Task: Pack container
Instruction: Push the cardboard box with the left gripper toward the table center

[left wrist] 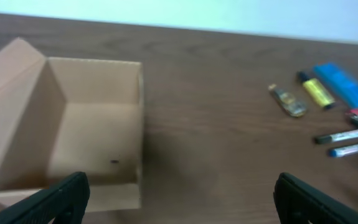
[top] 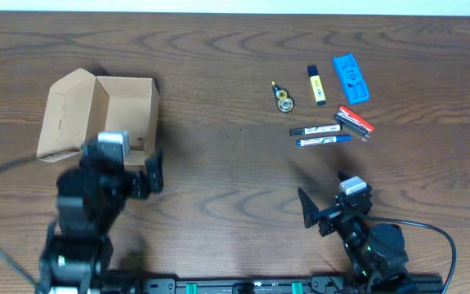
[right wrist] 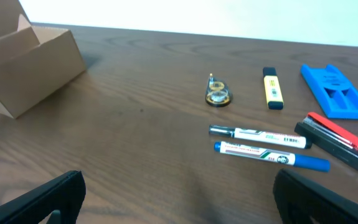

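Observation:
The container [top: 124, 110] is a tan cardboard box, open and empty, with its flap lid folded out to the left; it also shows in the left wrist view [left wrist: 91, 130] and the right wrist view [right wrist: 32, 59]. My left gripper [top: 128, 175] is open and empty just in front of the box [left wrist: 179, 199]. My right gripper [top: 324, 204] is open and empty at the front right [right wrist: 179, 199]. Ahead of it lie a black marker [top: 315, 130], a blue marker [top: 323, 140], a red stapler [top: 355, 122], a yellow highlighter [top: 316, 85], a tape dispenser [top: 283, 98] and a blue holder [top: 351, 77].
The wooden table [top: 218, 163] carries everything. The small items cluster at the back right; the box stands at the back left. The table's far edge meets a pale wall [right wrist: 197, 15].

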